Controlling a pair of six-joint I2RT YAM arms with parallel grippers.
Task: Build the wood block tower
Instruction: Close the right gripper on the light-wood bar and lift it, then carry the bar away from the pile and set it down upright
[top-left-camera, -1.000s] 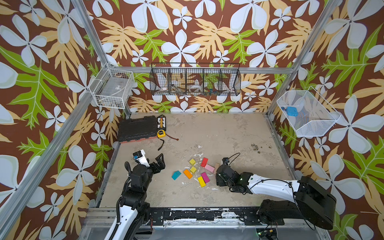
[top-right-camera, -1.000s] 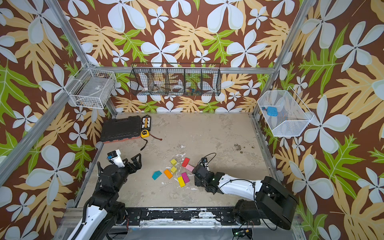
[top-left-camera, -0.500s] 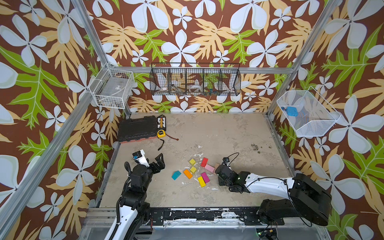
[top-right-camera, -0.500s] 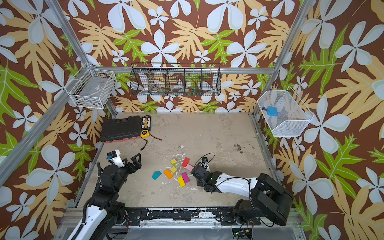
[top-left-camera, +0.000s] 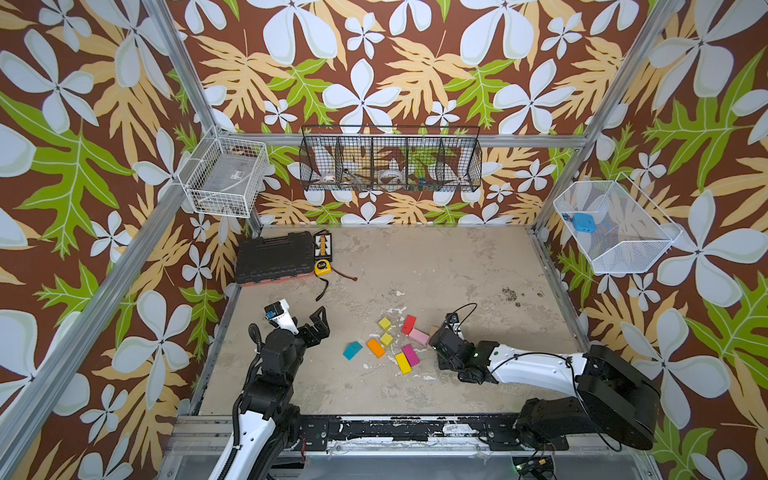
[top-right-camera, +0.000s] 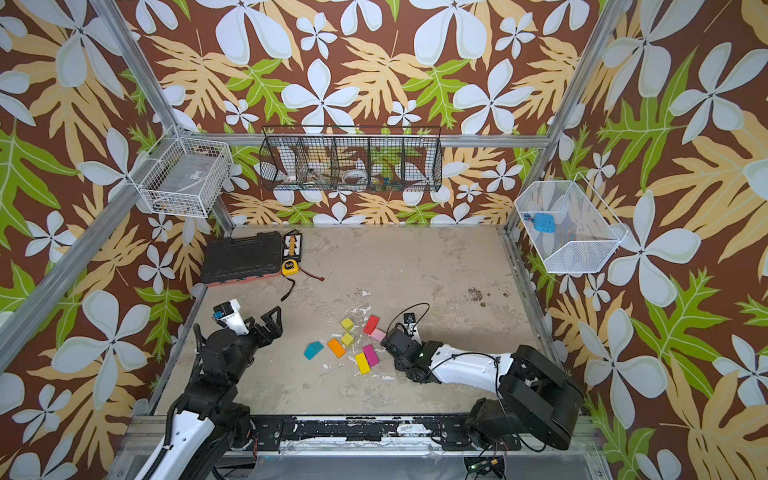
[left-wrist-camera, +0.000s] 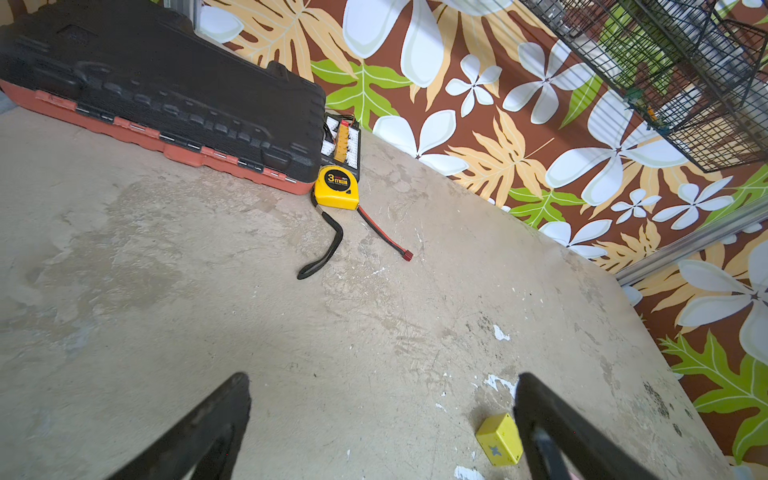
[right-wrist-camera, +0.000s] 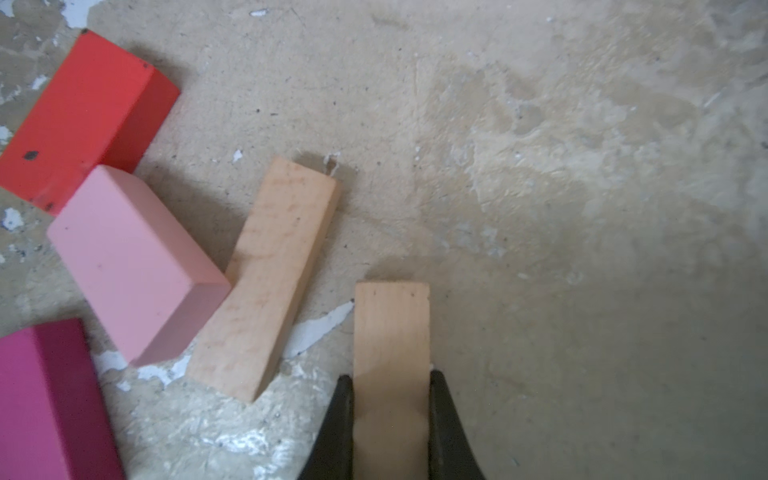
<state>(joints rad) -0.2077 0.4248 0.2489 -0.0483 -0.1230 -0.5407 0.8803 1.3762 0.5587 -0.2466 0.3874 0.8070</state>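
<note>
No tower stands yet: the wood blocks (top-left-camera: 410, 354) lie loose in one cluster on the counter (top-left-camera: 436, 266), among them a teal roof piece (top-left-camera: 352, 350), an orange brick (top-left-camera: 375, 347) and a yellow brick (top-left-camera: 403, 363). The right gripper (right-wrist-camera: 390, 380) is clamped across the width of a tan plank (right-wrist-camera: 392, 328) at the cluster's edge, just beside a second tan plank (right-wrist-camera: 266, 274) that lies against a pink brick (right-wrist-camera: 133, 266). The left gripper (left-wrist-camera: 382, 378) hangs spread wide and empty near a yellow-green cube (left-wrist-camera: 498, 438). This looks like the pick of the first base piece. The next move calls for a clean lift clear of the neighbouring plank, then a flat placement on bare counter.
</note>
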